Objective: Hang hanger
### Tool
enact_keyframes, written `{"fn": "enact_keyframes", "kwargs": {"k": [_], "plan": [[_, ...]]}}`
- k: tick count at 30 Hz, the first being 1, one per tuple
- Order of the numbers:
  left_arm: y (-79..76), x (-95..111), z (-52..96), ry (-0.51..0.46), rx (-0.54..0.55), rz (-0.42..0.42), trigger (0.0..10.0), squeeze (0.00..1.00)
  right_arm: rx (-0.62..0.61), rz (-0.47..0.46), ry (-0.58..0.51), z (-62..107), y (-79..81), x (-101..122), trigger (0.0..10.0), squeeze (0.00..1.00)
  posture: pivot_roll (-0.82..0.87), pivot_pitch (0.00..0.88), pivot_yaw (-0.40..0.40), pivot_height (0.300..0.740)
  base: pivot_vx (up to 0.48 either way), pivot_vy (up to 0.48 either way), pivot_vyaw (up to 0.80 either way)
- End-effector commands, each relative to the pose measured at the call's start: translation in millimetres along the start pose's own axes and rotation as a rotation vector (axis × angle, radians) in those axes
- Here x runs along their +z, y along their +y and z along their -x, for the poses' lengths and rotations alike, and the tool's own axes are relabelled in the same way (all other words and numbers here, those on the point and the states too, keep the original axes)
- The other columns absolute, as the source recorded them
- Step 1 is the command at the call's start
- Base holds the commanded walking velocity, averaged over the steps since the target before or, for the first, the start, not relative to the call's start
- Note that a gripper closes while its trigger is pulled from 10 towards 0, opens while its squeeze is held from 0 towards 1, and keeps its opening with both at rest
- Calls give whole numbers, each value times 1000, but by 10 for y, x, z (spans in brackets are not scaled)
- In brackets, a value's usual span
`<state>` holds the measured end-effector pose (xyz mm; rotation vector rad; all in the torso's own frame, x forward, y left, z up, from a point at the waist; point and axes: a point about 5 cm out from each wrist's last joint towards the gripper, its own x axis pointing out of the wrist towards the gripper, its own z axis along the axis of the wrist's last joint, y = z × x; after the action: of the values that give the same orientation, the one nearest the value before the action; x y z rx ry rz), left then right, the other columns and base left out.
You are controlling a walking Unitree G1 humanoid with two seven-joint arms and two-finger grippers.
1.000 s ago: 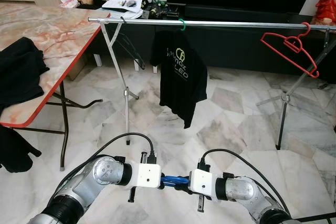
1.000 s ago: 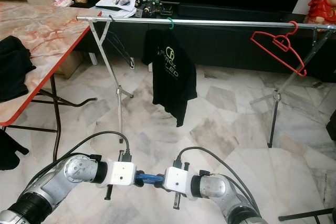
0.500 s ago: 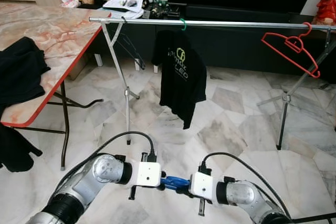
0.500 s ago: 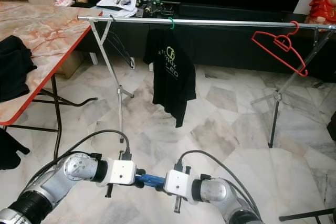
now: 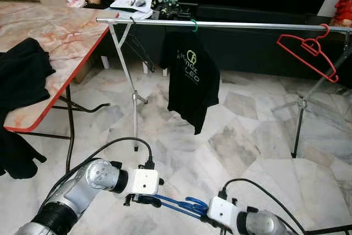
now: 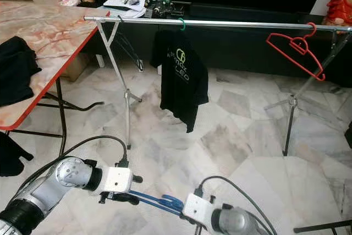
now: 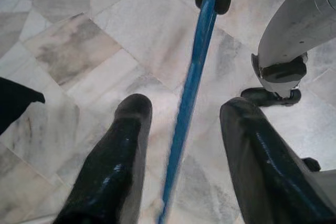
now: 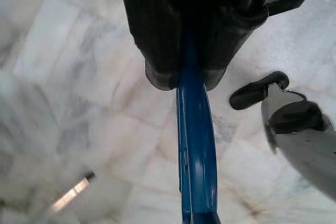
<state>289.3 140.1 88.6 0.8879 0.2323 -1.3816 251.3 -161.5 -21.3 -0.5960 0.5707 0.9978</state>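
While I hold the rig over the marble floor (image 5: 247,152), the widest open ground lies ahead of my arms, between the two leg sets of the clothes rail (image 5: 247,25). That rail runs straight across the upper part of the head views, its left tripod legs (image 5: 132,97) planted near the table and its right legs (image 5: 300,103) well off to my right. A marble-topped table (image 5: 60,31) with a red edge closes off my left side, and black clothing (image 5: 25,75) is draped over its near edge and hangs down. Beyond the rail stands a dark TV cabinet (image 5: 258,48). On the rail hang a black T-shirt (image 5: 192,83) on a green hook, a thin dark hanger (image 5: 137,50) near the left end, and a red hanger (image 5: 308,53) near the right end.

The blue hanger (image 5: 179,205) sits between my two arms, well above the floor, its long axis running across from left arm to right arm, sloping slightly down toward the right. My left gripper (image 7: 184,129) stands open, fingers spread either side of the blue bar without pressing it. My right gripper (image 8: 189,72) is clamped tight on the blue bar.
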Motion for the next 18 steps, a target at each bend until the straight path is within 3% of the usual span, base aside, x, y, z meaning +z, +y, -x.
{"fn": "enact_keyframes", "kwargs": {"k": [1,2,3,4,7,9,11,12,13,14,15,18], "plan": [[4,-85,70,-8,67,78,10000,1000,-63,-110,19,16,22,-100,0,0,14,113,-40,721,0,0,0],[4,-85,70,-8,67,78,10000,1000,-63,-110,19,16,22,-100,0,0,14,113,-40,721,0,0,0],[46,-158,117,-19,188,146,10000,576,-140,-220,9,24,11,-143,0,0,12,115,-37,721,0,0,0],[54,-231,151,-27,278,210,10000,0,-232,-318,3,45,-39,-176,0,0,13,115,-37,721,0,0,0],[8,-454,237,-7,493,361,10000,0,-488,-581,-18,138,-187,-275,0,0,18,119,-34,721,0,0,0],[-143,-641,257,25,580,508,10000,0,-659,-731,-10,227,-254,-379,0,0,15,121,-29,721,0,0,0],[-472,-867,213,85,627,692,10000,0,-793,-895,-26,307,-248,-493,0,0,10,122,-26,721,0,0,0],[-472,-867,213,85,627,692,10000,0,-793,-895,-26,307,-248,-493,0,0,10,122,-26,721,0,0,0],[-895,-1068,144,183,666,870,10000,0,-894,-1021,-53,352,-207,-574,0,0,10,121,-26,721,0,0,0],[-895,-1068,144,183,666,870,10000,0,-894,-1021,-53,352,-207,-574,0,0,10,121,-26,721,0,0,0],[-1259,-1194,99,282,709,998,10000,0,-963,-1090,-72,369,-170,-612,0,0,10,118,-25,721,0,0,0],[-1636,-1295,82,427,738,1114,10000,0,-1007,-1132,-91,369,-136,-624,0,0,6,115,-24,721,0,0,0]]}}
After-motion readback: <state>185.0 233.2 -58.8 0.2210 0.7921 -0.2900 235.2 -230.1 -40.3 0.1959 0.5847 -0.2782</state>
